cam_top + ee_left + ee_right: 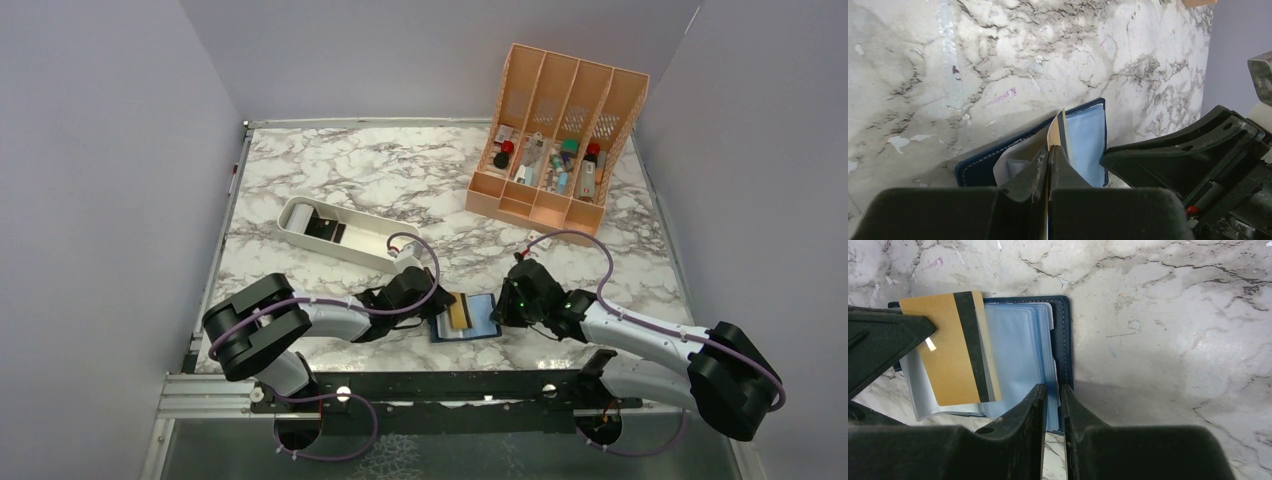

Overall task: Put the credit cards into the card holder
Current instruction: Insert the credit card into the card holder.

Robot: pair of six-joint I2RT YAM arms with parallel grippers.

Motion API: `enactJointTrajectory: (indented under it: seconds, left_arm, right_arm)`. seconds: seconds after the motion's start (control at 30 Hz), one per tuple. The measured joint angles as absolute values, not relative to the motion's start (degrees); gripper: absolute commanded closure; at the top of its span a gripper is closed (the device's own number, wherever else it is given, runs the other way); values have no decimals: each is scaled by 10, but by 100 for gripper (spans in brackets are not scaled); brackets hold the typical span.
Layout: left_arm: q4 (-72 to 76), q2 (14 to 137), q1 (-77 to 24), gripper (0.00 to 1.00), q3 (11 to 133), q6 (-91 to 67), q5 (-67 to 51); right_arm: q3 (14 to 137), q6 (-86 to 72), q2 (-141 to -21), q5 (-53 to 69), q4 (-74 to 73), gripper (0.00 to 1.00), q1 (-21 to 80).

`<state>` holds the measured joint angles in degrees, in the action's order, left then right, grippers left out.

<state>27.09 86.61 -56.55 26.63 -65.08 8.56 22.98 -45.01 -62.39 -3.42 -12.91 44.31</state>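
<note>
**Gold card poised over the opened card holder, insertion barely begun**

The card holder point(482, 327) is taken as the landmark. It lies opened flat, pale blue sleeves upward, and is approached low from either side by the two arms. The gold card point(945, 350), dark stripe showing, is clenched edgewise by the left fingers point(1055, 165) and is held tilted over the holder's left half. Whether its lower edge has entered a sleeve cannot be told. The right fingers point(1044, 395) are narrowly parted at the holder's right edge, over the sleeve stack. Whether the stack is pinched or only pressed cannot be told.

The step is judged to be the feeding of this card into a sleeve. It would be done best with the card's leading edge squared to one sleeve mouth and lowered at a shallow angle. The holder should be pinned from the right so that it is not pushed along. The thin sleeves are likely to buckle if the card is driven in skewed. The grip should be eased only once the card is well seated.

Pale grey-lilac walls point(100, 150) enclose the space on three sides. The worktop point(380, 170) is marble-patterned, white with dark veins, and looks smooth, so sliding is to be expected. Well beyond the holder to the right, an orange slotted organizer point(523, 75) is stocked with small items. Beyond it to the left, a white oblong tray point(365, 238) is set. No second card is made out.
</note>
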Motion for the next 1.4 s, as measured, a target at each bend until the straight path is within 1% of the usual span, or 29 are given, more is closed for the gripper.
enactJointTrajectory:
  seconds: [0.43,0.47,0.5,0.53,0.6,0.7,0.83,0.9,1.1,1.23,1.4]
  left_arm:
    - [271,870,-601,100,272,-649,95]
    - [271,867,-601,98,267,-649,95]
    - [271,863,-601,93,263,-650,95]
    - [271,861,-601,86,261,-651,95]
    - [270,860,-601,76,260,-651,96]
    - [257,862,-601,67,260,-644,95]
    - [237,858,-604,58,269,-634,96]
    - [223,846,-605,56,270,-630,99]
    - [179,816,-605,57,278,-623,112]
    - [169,820,-605,57,282,-623,112]
    - [166,854,-612,56,304,-623,110]
  right_arm:
    - [230,-450,-623,-34,-129,78,443]
    - [230,-450,-623,-34,-129,78,443]
    - [230,-450,-623,-34,-129,78,443]
    - [230,-450,-623,-33,-129,78,443]
    - [230,-450,-624,-33,-129,78,443]
    - [230,-450,-625,-32,-127,78,443]
    - [230,-450,-627,-31,-125,78,443]
    - [230,-450,-627,-31,-125,78,443]
    - [230,-450,-626,-31,-125,78,443]
    - [230,-450,-627,-31,-125,78,443]
    - [230,-450,-627,-29,-124,78,443]
